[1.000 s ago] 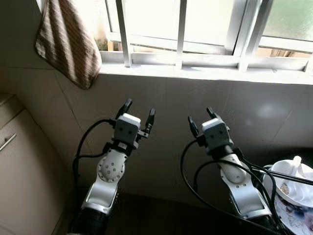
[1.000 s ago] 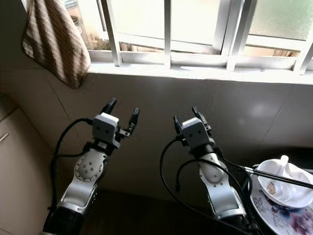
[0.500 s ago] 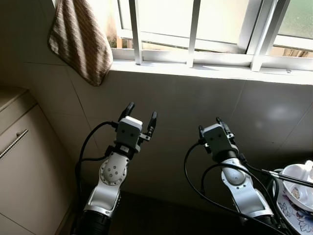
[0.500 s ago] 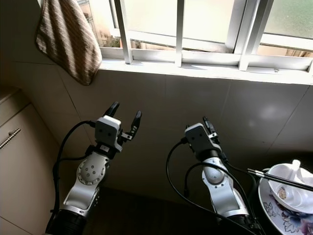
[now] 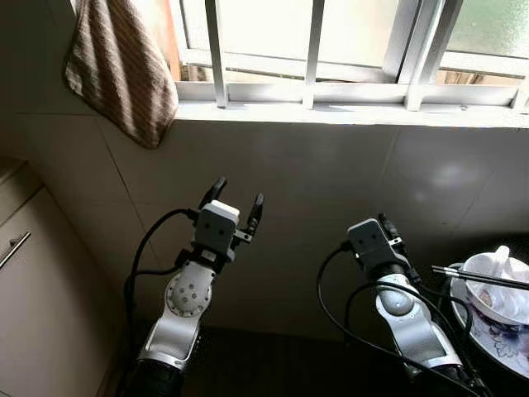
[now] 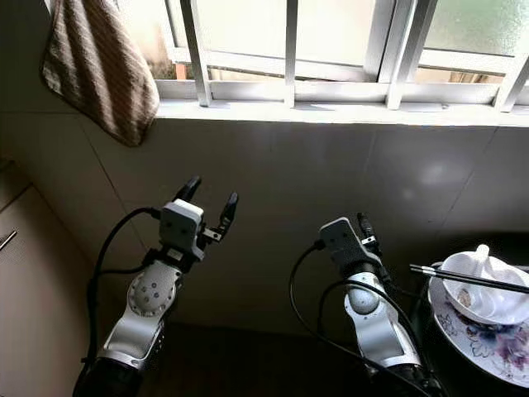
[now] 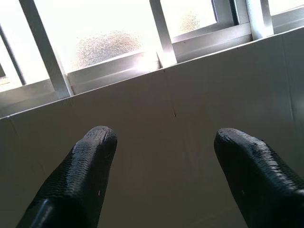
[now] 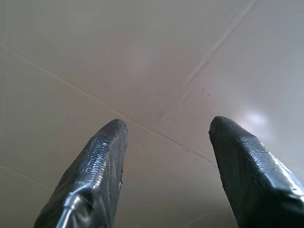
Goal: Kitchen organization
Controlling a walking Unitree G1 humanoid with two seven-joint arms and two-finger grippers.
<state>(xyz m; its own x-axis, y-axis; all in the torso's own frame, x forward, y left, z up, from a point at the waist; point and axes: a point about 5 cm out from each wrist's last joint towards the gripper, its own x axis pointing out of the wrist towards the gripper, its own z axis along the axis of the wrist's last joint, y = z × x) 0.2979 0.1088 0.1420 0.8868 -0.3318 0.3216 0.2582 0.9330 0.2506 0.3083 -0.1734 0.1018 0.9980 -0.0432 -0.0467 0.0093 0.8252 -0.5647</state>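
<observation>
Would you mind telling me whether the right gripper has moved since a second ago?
Yes. The right gripper has dropped lower and swung toward the white bowl, farther below the window sill.

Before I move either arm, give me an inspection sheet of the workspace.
Surface: dark counter below a tiled wall.
Job's things: white bowl on a floral plate at far right, chopsticks lying across the bowl.
Clutter: nothing seen.
Grippers: left tool open, raised and empty; right tool open and empty, facing the tiles, left of the bowl.
Cables: black cables loop beside both arms.
Surroundings: barred window, striped towel hanging at upper left, cabinet at left.
</observation>
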